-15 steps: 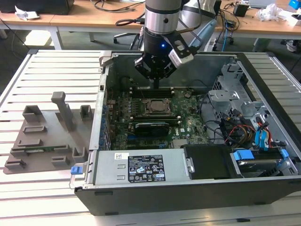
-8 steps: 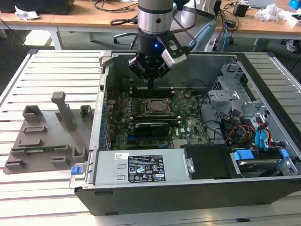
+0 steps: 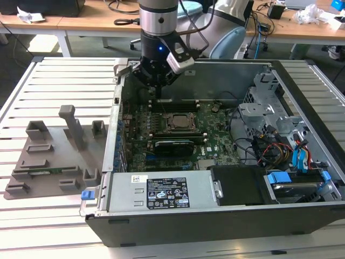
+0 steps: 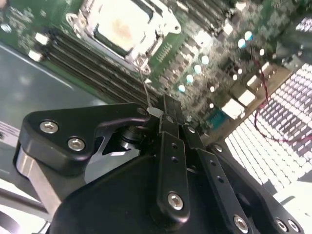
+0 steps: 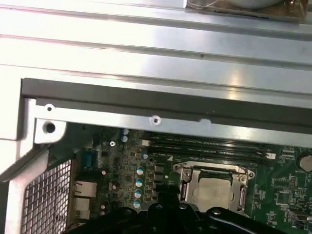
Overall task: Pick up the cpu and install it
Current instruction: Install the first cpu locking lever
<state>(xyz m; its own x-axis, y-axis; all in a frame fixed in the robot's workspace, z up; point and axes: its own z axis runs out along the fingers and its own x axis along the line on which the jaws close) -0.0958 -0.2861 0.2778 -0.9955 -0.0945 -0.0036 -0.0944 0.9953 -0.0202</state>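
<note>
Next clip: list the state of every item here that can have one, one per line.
cpu: seated flat in the socket, metal top showing.
socket: load frame lying around the cpu.
pincer: shut, empty, above the motherboard beside the socket.
computer case: lying on its side, side panel off.
grey fixture tray: on the slatted table, outside the case.

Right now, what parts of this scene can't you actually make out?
- Cpu: socket frame covers its rim; gripper body cuts its near edge in first wrist view.
- Cpu seating: too small in exterior view.
</note>
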